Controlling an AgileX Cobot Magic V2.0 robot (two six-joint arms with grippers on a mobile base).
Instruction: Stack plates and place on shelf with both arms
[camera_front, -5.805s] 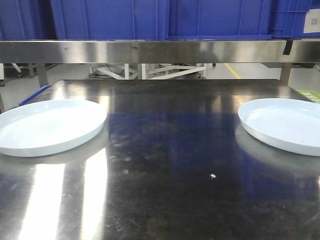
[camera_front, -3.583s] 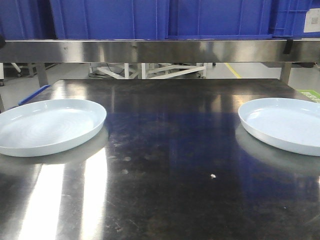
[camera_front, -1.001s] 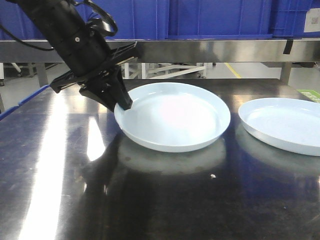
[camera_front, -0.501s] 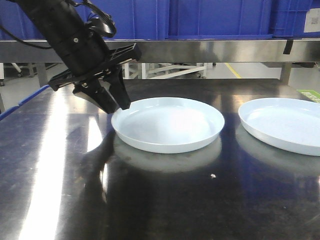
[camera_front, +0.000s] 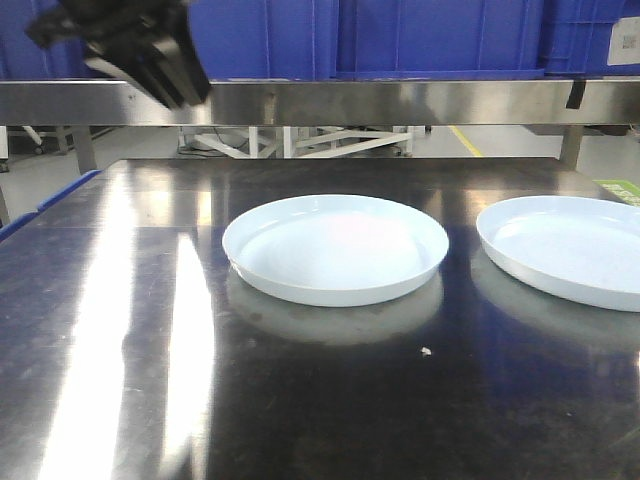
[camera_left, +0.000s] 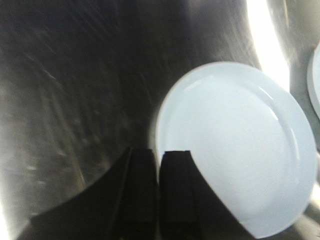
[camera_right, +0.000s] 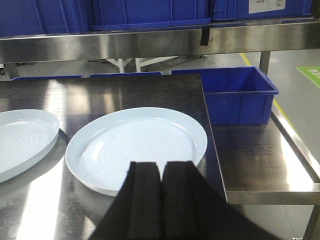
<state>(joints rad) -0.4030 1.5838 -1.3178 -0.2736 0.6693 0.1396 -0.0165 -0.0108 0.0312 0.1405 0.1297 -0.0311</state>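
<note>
Front-facing view: two glossy pale-blue plates (camera_front: 335, 248), unstacked.

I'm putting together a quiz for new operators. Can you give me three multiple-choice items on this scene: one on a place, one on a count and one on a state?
1. Where is the left claw?
A. Raised at the far left, level with the shelf rail
B. Lying flat on the tabletop
C. Below the table

2. How many plates lie on the tabletop?
A. One
B. Two
C. Three

3. How do the plates stand?
A. Stacked
B. Flat and apart
C. One tilted in a claw

Answers:
1. A: the front view shows it up high, touching nothing.
2. B: only the centre plate and the right plate are there.
3. B: bare steel shows between their rims.
</note>
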